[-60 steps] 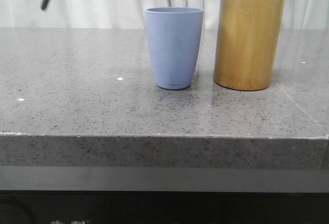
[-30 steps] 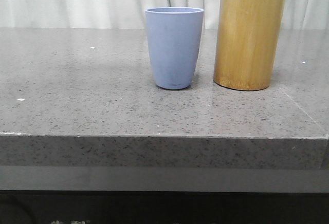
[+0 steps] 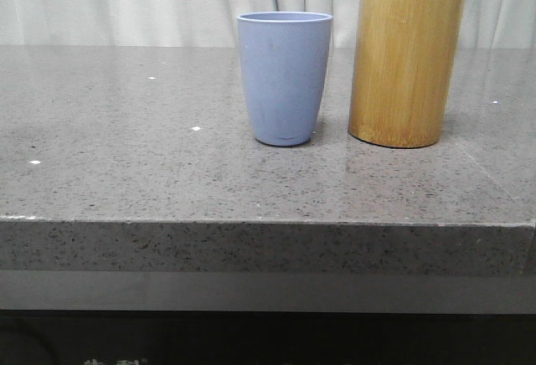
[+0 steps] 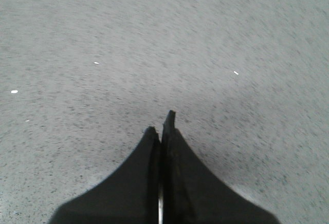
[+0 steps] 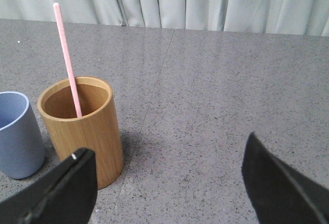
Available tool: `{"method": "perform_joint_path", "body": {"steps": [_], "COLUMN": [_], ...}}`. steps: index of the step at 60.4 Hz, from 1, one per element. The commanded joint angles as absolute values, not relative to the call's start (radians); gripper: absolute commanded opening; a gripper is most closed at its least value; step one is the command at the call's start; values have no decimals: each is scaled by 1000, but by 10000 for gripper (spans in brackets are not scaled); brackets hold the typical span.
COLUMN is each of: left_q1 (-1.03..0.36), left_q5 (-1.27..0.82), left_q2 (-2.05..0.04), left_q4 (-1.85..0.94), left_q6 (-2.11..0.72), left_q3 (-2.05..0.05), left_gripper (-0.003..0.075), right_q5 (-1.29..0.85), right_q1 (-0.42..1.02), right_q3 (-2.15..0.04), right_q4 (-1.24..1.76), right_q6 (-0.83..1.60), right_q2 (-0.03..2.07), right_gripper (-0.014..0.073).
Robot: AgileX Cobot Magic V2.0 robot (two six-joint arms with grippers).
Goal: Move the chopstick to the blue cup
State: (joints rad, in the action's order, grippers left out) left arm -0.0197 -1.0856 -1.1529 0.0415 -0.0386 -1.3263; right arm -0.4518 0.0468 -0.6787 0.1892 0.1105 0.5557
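Right wrist view, chopstick (image 5: 67, 59) in bamboo cylinder (image 5: 85, 130)

Pink chopstick (image 5: 68, 59) leans in the bamboo holder (image 5: 87, 131); blue cup (image 3: 284, 77) stands upright beside it, seemingly empty.

No text can be read. At the bottom left of the front view, pale marks (image 3: 115, 362) sit on the dark panel below the table (image 3: 167, 181), cut off by the frame edge and illegible. The blue cup (image 3: 285, 76) and the bamboo cylinder (image 3: 406, 64) carry no label or print
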Motion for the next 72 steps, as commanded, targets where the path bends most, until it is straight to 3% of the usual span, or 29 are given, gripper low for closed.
{"method": "perform_joint_path", "body": {"steps": [1, 19, 35, 44, 55, 72], "left_q1": [-7, -7, -7, -7, -7, -7], "left_q5": [-873, -459, -396, -384, -376, -378], "left_q2": [-1039, -624, -247, -84, -31, -31], "left_q4": [26, 0, -35, -49, -49, -49], "left_q6": [-24, -31, -31, -31, -31, -31], "left_q3": [-1230, -728, -431, -372, -370, -370], "left_gripper": [-19, -19, -19, -19, -19, -19], "right_q5": [-377, -377, -377, -377, -368, -300], "right_q1": [43, 43, 43, 43, 43, 130], "right_q3": [-713, -713, -713, -713, -719, -878], "right_q4": [190, 190, 190, 198, 240, 240], "right_q6": [118, 118, 118, 118, 118, 146], "right_q2": [562, 562, 562, 562, 587, 865], "right_gripper": [591, 591, 591, 591, 591, 591]}}
